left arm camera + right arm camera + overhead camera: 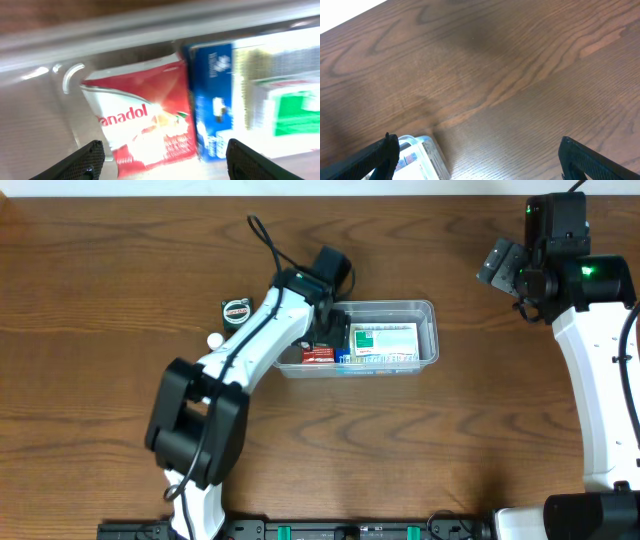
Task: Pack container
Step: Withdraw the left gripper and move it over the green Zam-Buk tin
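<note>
Overhead, left-wrist and right-wrist views of a two-arm packing station. The container [400, 303], a clear shallow tub, lies near the middle of the wooden table [100, 260], long axis running left to right. Inside it, a red box [317, 353] printed "Panadol" [145, 120] sits at the left end, a blue box [212, 100] stands just beside it, touching or nearly so, and a white-and-green box [385, 339] fills most of the remaining floor.

The left gripper [330, 328] hangs over the tub's left end. In the wrist view its fingers [90, 159] are spread wide, with the red box between and below them and no contact visible. This view is blurred, so finer print on the packs cannot be read.

The right gripper [497, 265] is held well apart from the tub, over bare wood at the far right. Its fingers [380, 156] are likewise spread and hold nothing, and one corner of the tub [422, 152] shows at the lower left of that view.

A small square dark-green box with a round white label and a tiny white object [213, 340] rest on the table left of the tub.
</note>
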Robot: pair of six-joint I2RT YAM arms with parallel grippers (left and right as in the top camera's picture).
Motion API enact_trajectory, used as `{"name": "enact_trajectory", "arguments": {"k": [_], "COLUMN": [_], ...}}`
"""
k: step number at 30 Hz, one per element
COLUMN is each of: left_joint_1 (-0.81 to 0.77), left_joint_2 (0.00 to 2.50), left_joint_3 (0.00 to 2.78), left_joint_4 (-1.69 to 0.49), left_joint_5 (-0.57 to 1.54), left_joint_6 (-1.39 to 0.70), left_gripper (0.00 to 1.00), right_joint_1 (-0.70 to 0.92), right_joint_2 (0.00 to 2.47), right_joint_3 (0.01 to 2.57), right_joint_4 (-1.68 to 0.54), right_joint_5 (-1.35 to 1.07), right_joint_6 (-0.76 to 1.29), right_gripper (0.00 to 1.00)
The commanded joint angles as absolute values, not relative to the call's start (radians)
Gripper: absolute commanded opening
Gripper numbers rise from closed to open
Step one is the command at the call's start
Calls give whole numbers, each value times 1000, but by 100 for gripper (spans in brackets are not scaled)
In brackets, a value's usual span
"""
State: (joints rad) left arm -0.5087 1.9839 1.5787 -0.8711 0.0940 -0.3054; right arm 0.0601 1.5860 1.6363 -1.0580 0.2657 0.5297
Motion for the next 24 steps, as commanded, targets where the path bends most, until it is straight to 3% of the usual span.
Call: {"name": "enact_trajectory", "arguments": {"k": [1, 11, 19, 24], "left_joint_1": [-507, -460, -136, -25], "left_joint_2": [1883, 1681, 1714, 1810], "left_joint_3": [1629, 1629, 1631, 1634], "left_joint_4": [-894, -912, -926, -925], "left_joint_5": [98, 31, 190, 248], "left_joint_6": [-263, -160, -97, -71], "left_gripper": [79, 82, 82, 82], "right_joint_1": [56, 56, 56, 56], "right_joint_2": [1582, 1582, 1582, 1582], "right_joint_3": [1640, 1640, 1640, 1640], "right_joint_4": [-1059, -1059, -1059, -1059], "right_joint_5": [281, 281, 281, 281], "right_joint_6": [518, 518, 518, 518], "right_gripper": [99, 99, 99, 99]}}
